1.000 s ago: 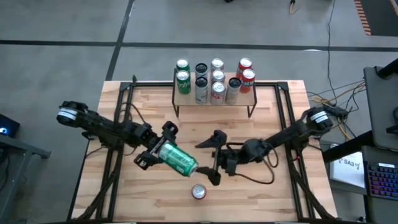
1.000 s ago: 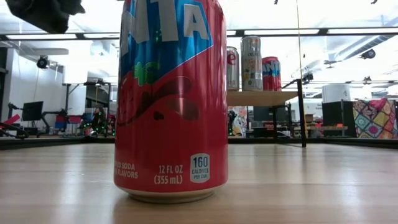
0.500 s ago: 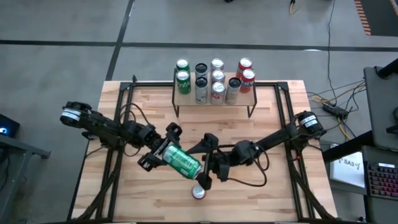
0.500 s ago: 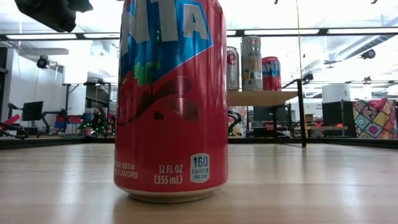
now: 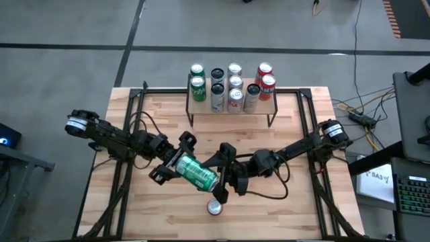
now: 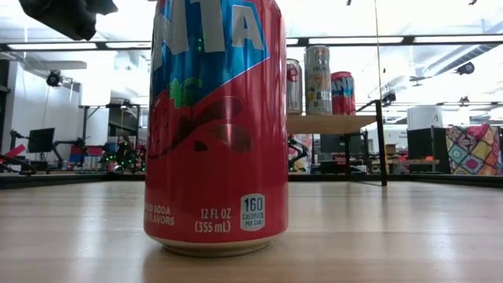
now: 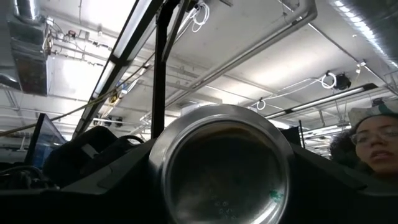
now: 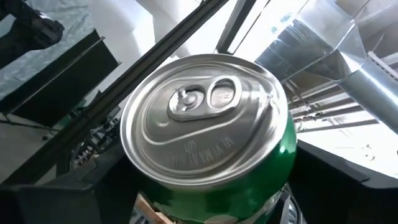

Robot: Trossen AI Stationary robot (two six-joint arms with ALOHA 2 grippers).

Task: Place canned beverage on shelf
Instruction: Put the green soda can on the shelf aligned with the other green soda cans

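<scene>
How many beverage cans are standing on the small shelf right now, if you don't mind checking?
10 on the shelf: two green at its left end, two dark, four silver, two red at its right end. More may be hidden behind them.

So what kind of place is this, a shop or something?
More likely a robotics lab or workshop: a bare concrete floor, exposed ceiling ducts, and a desk with a keyboard beside the table.

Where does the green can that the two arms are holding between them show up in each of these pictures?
High view: green can lies tilted at table centre, between left gripper and right gripper.
Low view: not in it.
Left wrist view: its bare metal base fills the middle.
Right wrist view: its pull-tab top faces the camera.
Shared landmark: the can itself, seen from opposite ends.
</scene>
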